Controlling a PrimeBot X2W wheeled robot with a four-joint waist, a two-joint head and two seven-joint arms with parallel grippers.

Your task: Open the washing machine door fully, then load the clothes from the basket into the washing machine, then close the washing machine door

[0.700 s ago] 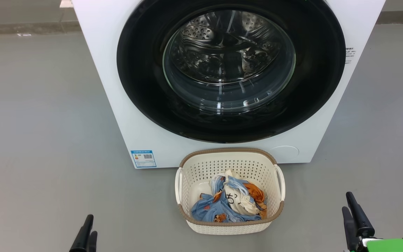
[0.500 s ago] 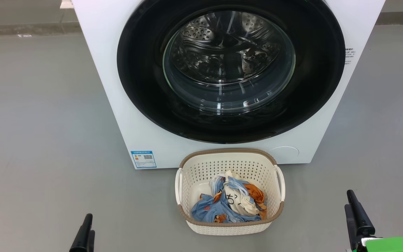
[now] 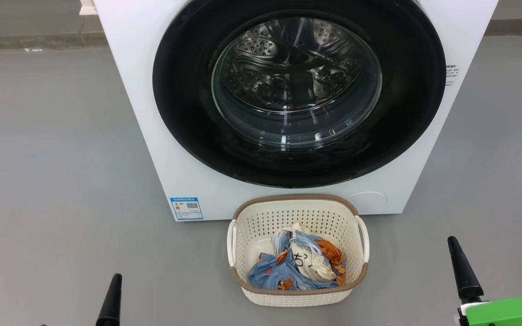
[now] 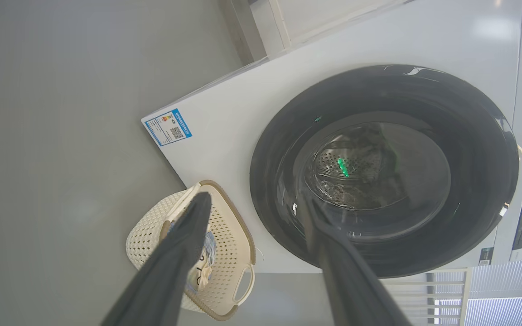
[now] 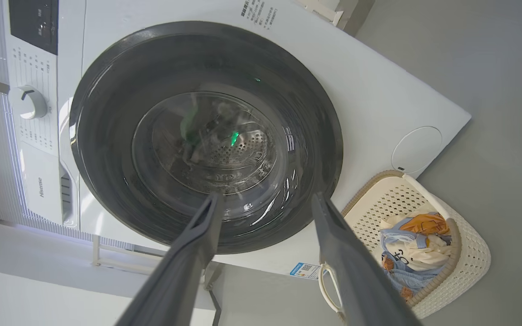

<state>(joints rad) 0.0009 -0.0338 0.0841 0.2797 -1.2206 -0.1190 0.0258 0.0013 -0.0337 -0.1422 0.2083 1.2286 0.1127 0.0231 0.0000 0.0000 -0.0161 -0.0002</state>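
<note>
The white washing machine [image 3: 152, 113] stands in front of me on the floor. Its round black washing machine door [image 3: 184, 113] lies flush against the front, and the steel drum shows through the glass. The cream basket [image 3: 297, 206] sits on the floor against the machine's base. In it lie the clothes [image 3: 295, 267], a blue, orange and cream bundle. My left gripper [image 3: 114, 290] is low at the left and my right gripper [image 3: 459, 265] low at the right, both well short of the basket. The left gripper [image 4: 253, 201] and right gripper [image 5: 265, 199] are open and hold nothing.
Bare grey floor lies on both sides of the machine. A blue label [image 3: 186, 208] marks its lower left corner and a round flap [image 3: 369, 197] its lower right. A dial [image 5: 27, 102] and control panel sit above the door. A white frame [image 5: 107, 253] stands beside the machine.
Both wrists have turned, so each gripper's two fingers now line up as one in the head view. The right gripper has risen slightly. The camera has shifted a little.
</note>
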